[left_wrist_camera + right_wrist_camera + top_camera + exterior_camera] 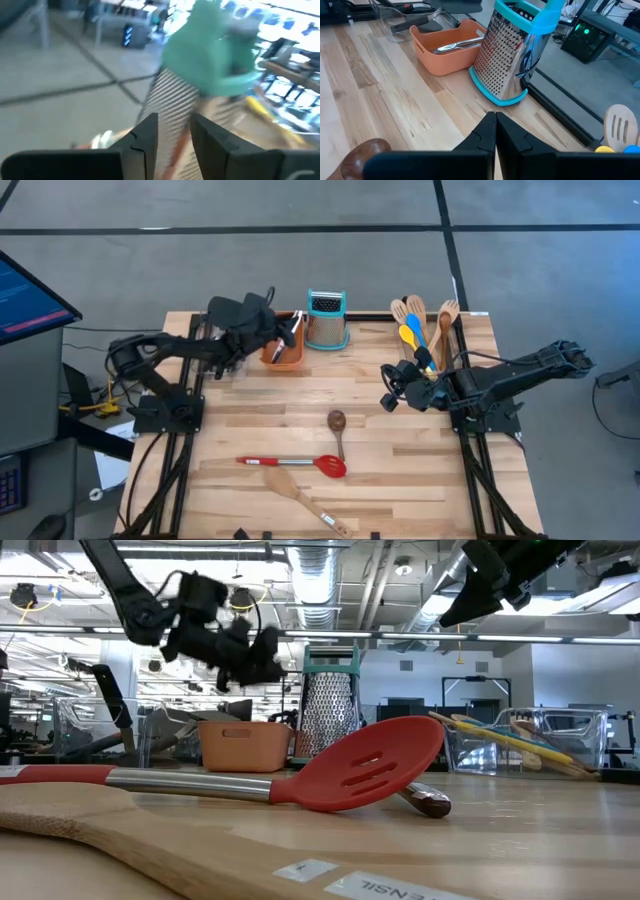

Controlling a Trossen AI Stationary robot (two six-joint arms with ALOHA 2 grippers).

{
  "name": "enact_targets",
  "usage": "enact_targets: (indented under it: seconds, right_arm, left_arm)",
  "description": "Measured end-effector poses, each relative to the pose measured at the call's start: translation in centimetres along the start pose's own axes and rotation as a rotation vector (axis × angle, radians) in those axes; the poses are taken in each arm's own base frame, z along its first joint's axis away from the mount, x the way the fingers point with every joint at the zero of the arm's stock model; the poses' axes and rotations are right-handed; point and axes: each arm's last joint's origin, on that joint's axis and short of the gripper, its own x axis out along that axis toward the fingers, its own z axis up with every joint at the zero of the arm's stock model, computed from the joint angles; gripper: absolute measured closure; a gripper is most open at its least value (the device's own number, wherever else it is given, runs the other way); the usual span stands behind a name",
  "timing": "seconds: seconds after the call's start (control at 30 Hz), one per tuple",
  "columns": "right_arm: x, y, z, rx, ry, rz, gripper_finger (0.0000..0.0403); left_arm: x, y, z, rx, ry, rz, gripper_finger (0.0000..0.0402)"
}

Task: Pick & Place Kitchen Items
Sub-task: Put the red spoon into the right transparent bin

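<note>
My left gripper [287,330] hangs open above the orange tray [283,355], beside the steel grater [327,322]. Its fingers [147,137] stand apart with nothing plainly between them. Steel-handled utensils [455,45] lie in the tray. My right gripper [390,392] is shut and empty, above the table at the right. On the table lie a dark brown spoon [337,428], a red slotted spoon with a steel handle [295,463] and a wooden spatula [305,498]. Wooden, yellow and blue utensils [418,328] lie in a clear bin at the far right.
The grater with the teal top [512,55] stands upright just right of the tray. A monitor [30,300] stands off the table's left side. Bare wooden tabletop [250,415] lies between the tray and the loose utensils.
</note>
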Motion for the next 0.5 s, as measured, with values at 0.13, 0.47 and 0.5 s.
enact_targets:
  seconds: [0.13,0.47,0.5]
  right_arm:
    - [0.0,0.0,0.0,0.000,0.000,0.000,0.0401]
    - [0.0,0.0,0.0,0.000,0.000,0.001,0.0401]
    - [0.0,0.0,0.0,0.000,0.000,0.001,0.0401]
  left_arm:
    - [-1.6,-2.0,2.1,0.077,-0.081,-0.091,0.0300]
    - [-7.6,-8.2,5.8,0.091,-0.233,-0.431,0.0300]
    - [-8.2,-8.8,5.9,0.087,-0.235,-0.463,0.0300]
